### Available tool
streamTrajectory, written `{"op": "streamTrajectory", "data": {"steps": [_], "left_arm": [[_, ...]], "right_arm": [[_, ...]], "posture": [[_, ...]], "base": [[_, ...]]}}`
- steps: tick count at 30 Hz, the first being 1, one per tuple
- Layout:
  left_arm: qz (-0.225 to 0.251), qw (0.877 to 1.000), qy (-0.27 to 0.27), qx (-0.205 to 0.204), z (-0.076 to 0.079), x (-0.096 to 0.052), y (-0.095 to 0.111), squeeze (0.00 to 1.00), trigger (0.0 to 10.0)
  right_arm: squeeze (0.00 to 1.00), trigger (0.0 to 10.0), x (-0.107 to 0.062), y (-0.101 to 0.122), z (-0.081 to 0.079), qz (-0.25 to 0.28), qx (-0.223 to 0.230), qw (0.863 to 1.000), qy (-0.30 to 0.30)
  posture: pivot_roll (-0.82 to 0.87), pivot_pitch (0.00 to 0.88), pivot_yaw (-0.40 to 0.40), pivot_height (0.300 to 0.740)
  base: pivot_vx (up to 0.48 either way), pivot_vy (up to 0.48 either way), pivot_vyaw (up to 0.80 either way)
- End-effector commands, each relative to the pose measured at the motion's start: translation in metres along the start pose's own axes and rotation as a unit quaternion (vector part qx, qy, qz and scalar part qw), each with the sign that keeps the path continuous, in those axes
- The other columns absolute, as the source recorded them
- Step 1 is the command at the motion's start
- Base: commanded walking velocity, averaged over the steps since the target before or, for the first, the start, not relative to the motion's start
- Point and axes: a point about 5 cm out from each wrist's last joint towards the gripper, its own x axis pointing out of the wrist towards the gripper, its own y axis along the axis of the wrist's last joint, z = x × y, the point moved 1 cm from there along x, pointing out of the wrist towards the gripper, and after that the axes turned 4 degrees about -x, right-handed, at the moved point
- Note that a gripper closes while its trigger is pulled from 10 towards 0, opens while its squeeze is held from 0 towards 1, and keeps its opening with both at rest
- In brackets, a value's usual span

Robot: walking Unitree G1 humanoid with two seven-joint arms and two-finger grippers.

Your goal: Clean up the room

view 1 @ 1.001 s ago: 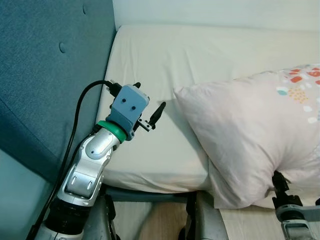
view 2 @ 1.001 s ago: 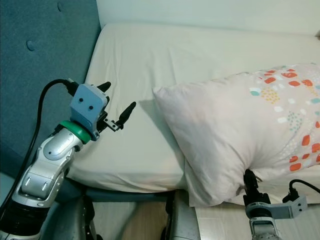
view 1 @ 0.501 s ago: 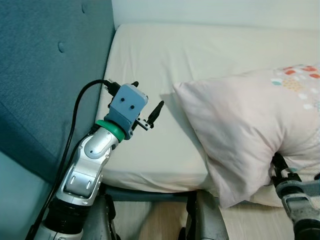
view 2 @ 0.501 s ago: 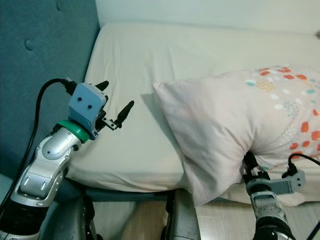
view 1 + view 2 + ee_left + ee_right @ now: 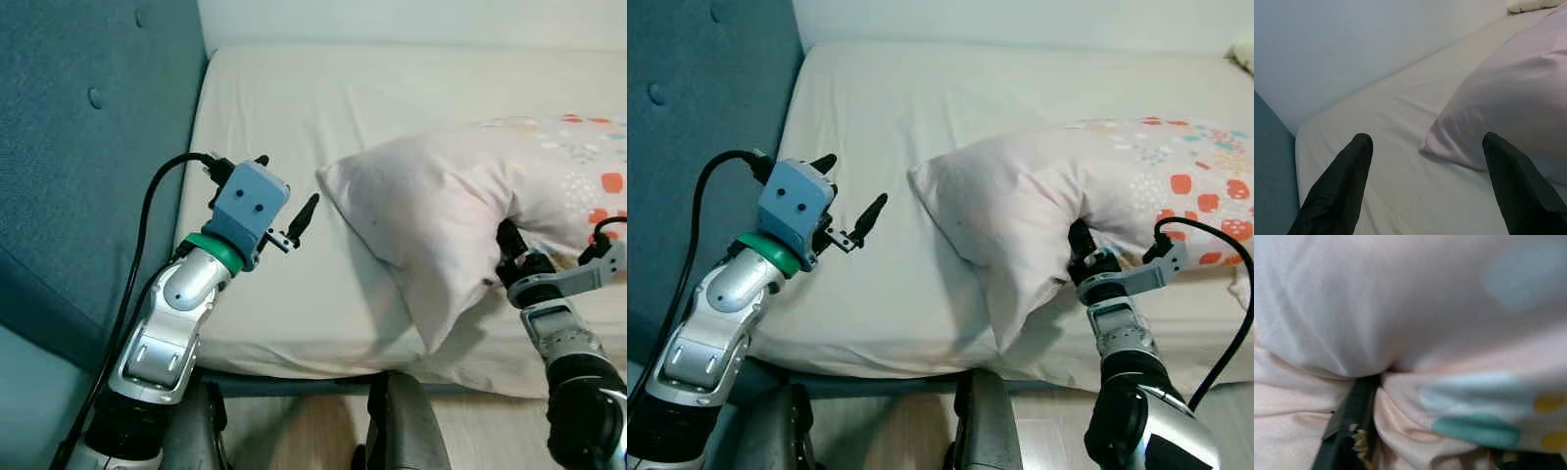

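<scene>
Pillow: the pale pink pillow point(image 5: 1038, 211) lies on the bed in from its near edge, on my right side. One corner points toward my left arm; the far end carries red, teal and yellow spots. Its near underside is bunched and folded where I have hold of it.

Right gripper: my right gripper point(image 5: 1080, 257) is pushed into the pillow's near fold over the mattress, well in from the bed's front edge. In the right wrist view the fabric point(image 5: 1415, 333) is pinched tight against one black finger point(image 5: 1352, 416), so my fingers are closed on the pillow.

Left gripper: my left gripper point(image 5: 286, 192) hovers over the sheet near the headboard side, apart from the pillow's corner. Both fingers point(image 5: 1342, 186) are spread wide with nothing between them.

Bed: the cream sheet point(image 5: 323, 108) is bare from the pillow's corner to the headboard and back to the wall.

Edges: the mattress front edge point(image 5: 882, 360) runs just below my left arm and in front of the pillow's hanging fold.

Headboard: a teal padded headboard point(image 5: 78, 147) with buttons closes off my left side.

Wall: a pale wall point(image 5: 1352, 44) bounds the far side of the bed.

Writing: I can read no brand or lettering anywhere.
</scene>
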Motion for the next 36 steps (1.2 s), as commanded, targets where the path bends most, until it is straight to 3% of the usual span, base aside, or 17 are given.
{"op": "streamTrajectory", "data": {"steps": [1,17,18,19,20,21,22,24,25,26,28,29,30,31,33,35,36], "left_arm": [[-0.008,1.0,-0.003,-0.004,0.002,-0.002,-0.004,0.0,10.0],[-0.009,1.0,-0.003,-0.01,0.006,0.0,-0.005,0.0,10.0],[-0.009,1.0,-0.003,-0.009,0.007,0.001,-0.005,0.0,10.0],[-0.009,1.0,-0.003,-0.008,0.007,0.001,-0.005,0.0,10.0],[-0.009,1.0,-0.003,-0.008,0.007,0.001,-0.005,0.0,10.0],[-0.008,1.0,-0.003,-0.007,0.006,0.001,-0.005,0.0,10.0],[-0.008,1.0,-0.003,-0.007,0.006,0.001,-0.005,0.0,10.0],[-0.007,1.0,-0.003,-0.007,0.006,0.002,-0.004,0.0,10.0],[-0.004,1.0,-0.001,-0.006,0.004,0.002,-0.002,0.0,10.0],[-0.004,1.0,-0.001,-0.006,0.004,0.002,-0.002,0.0,10.0],[0.01,1.0,0.004,0.0,-0.004,0.005,0.006,0.0,10.0],[0.01,1.0,0.004,0.0,-0.004,0.005,0.006,0.0,10.0],[0.03,1.0,0.007,0.006,-0.015,0.006,0.018,0.0,10.0],[0.039,0.999,0.007,0.007,-0.019,0.007,0.025,0.0,10.0],[0.039,0.999,0.007,0.007,-0.019,0.007,0.025,0.0,10.0],[0.061,0.998,0.003,-0.003,-0.027,0.007,0.039,0.0,10.0],[0.061,0.998,0.003,-0.003,-0.027,0.007,0.039,0.0,10.0]], "right_arm": [[0.0,0.0,0.006,0.012,-0.01,0.026,-0.011,0.999,0.031],[0.0,0.0,-0.01,0.053,0.013,0.111,-0.058,0.992,-0.031],[0.0,0.0,-0.014,0.061,0.016,0.127,-0.079,0.988,-0.044],[0.0,0.0,-0.018,0.079,0.019,0.148,-0.136,0.977,-0.066],[0.0,0.0,-0.018,0.079,0.019,0.148,-0.136,0.977,-0.066],[0.0,0.0,-0.021,0.094,0.018,0.162,-0.19,0.965,-0.081],[0.0,0.0,-0.021,0.094,0.018,0.162,-0.19,0.965,-0.081],[0.0,0.0,-0.022,0.107,0.015,0.169,-0.239,0.952,-0.091],[0.0,0.0,-0.019,0.119,0.008,0.151,-0.319,0.931,-0.095],[0.0,0.0,-0.019,0.119,0.008,0.151,-0.319,0.931,-0.095],[0.0,0.0,-0.005,0.14,-0.015,0.085,-0.453,0.885,-0.067],[0.0,0.0,-0.005,0.14,-0.015,0.085,-0.453,0.885,-0.067],[0.0,0.0,0.009,0.151,-0.039,0.022,-0.547,0.836,-0.023],[0.0,0.0,0.014,0.153,-0.048,0.002,-0.577,0.817,-0.003],[0.0,0.0,0.014,0.153,-0.048,0.002,-0.577,0.817,-0.003],[0.0,0.0,0.024,0.153,-0.067,-0.017,-0.621,0.783,0.033],[0.0,0.0,0.024,0.153,-0.067,-0.017,-0.621,0.783,0.033]], "posture": [[0.18,0.149,0.014,0.545],[0.16,0.151,0.012,0.545],[0.16,0.151,0.012,0.545],[0.15,0.155,0.012,0.545],[0.15,0.155,0.012,0.545],[0.15,0.155,0.012,0.545],[0.15,0.155,0.012,0.545],[0.15,0.155,0.012,0.545],[0.15,0.155,0.012,0.545],[0.15,0.155,0.012,0.545],[0.12,0.151,0.001,0.545],[0.12,0.151,0.001,0.545],[0.11,0.148,-0.007,0.545],[0.11,0.148,-0.007,0.545],[0.11,0.148,-0.007,0.545],[0.11,0.148,-0.007,0.545],[0.11,0.148,-0.007,0.545]], "base": [[0.0,0.0,0.0],[0.0,0.0,0.0],[0.0,0.0,0.0],[0.0,0.0,0.0],[0.0,0.0,0.0],[0.0,0.0,0.0],[0.0,0.0,0.0],[0.0,0.0,0.0],[0.0,0.0,0.0],[0.0,0.0,0.0],[0.0,0.0,0.0],[0.0,0.0,0.0],[0.0,0.0,0.0],[0.0,0.0,0.0],[0.0,0.0,0.0],[0.0,0.0,0.0],[0.0,0.0,0.0]]}}
